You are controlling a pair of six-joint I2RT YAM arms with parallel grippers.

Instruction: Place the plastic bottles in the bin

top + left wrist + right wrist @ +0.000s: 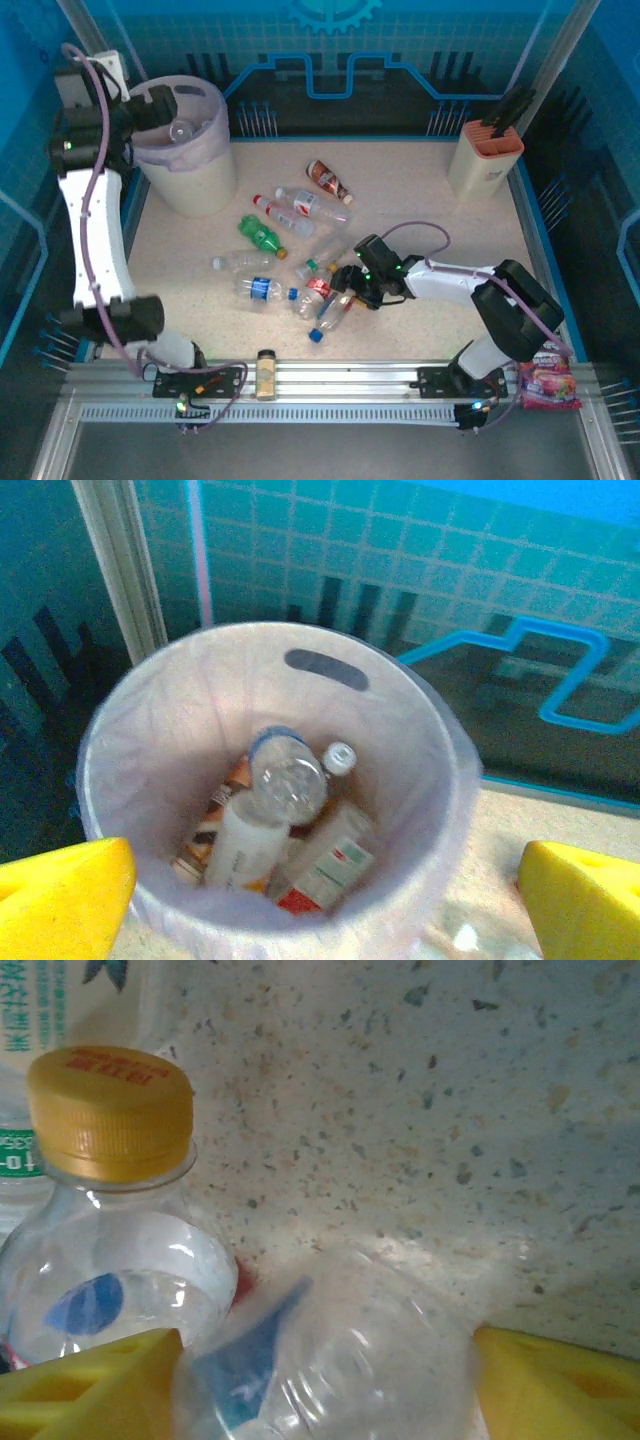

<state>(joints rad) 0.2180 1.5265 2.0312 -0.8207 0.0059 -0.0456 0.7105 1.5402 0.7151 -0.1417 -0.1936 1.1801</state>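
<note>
The bin (pixel 195 185) stands at the far left, lined with a pale bag. My left gripper (pixel 165 108) hovers over its mouth, open and holding nothing (pixel 330 895). Below it, inside the bin (pixel 400 710), lie several bottles, a clear one (pixel 287 780) on top with its base towards me. Several more plastic bottles lie mid-table, among them a red-brown one (pixel 329 181), a green one (pixel 262 237) and a blue-labelled one (pixel 258 289). My right gripper (pixel 350 290) is down in the near cluster, closing around a clear blue-labelled bottle (pixel 330 1360). An orange-capped bottle (pixel 110 1210) lies just left of it.
A beige box with an orange top (pixel 487 155) stands at the back right. A small amber jar (pixel 266 373) sits on the front rail, and a pink snack packet (pixel 550 382) lies at the front right corner. Blue walls enclose the table.
</note>
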